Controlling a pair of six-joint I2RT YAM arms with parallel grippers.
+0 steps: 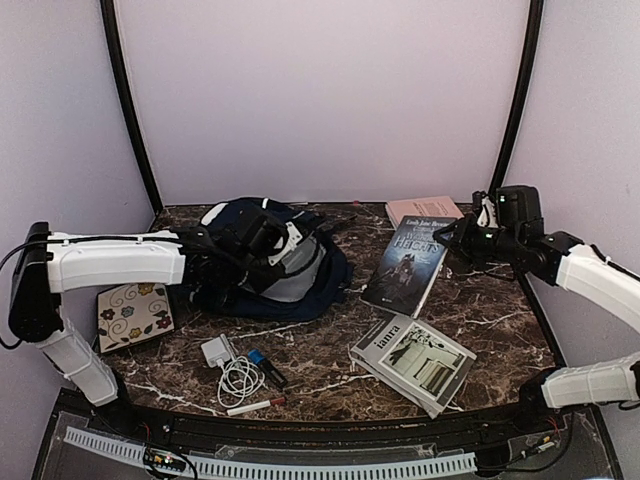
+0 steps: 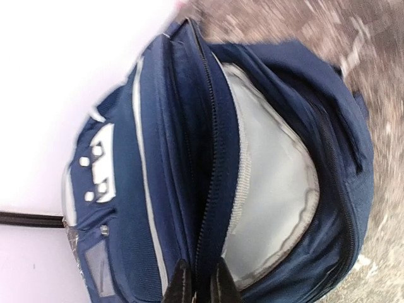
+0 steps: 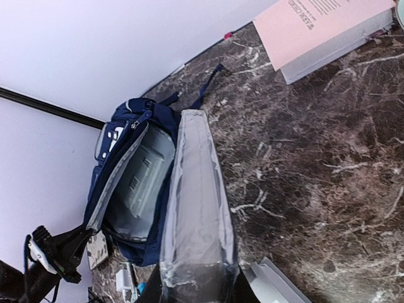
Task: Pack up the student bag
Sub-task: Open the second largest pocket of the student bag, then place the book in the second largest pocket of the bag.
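Observation:
The student bag point(image 1: 300, 275) lies at the back left of the table, navy with a light grey lining, its main compartment gaping open. My left gripper point(image 1: 262, 243) is on its top. In the left wrist view the gripper point(image 2: 202, 278) is shut on the zipper edge of the student bag point(image 2: 158, 158). My right gripper point(image 1: 458, 236) holds a dark blue book point(image 1: 405, 265) by its upper corner, right of the bag. In the right wrist view this gripper point(image 3: 197, 287) is shut on the plastic-wrapped book point(image 3: 196, 208), whose far edge points at the open bag point(image 3: 132, 189).
A pink book point(image 1: 422, 208) lies at the back right and a grey book point(image 1: 412, 362) at the front right. A floral notebook point(image 1: 135, 315) sits at the left. A white charger with cable point(image 1: 225, 365), a small blue-black item point(image 1: 265, 368) and a red-white pen point(image 1: 255, 405) lie near the front.

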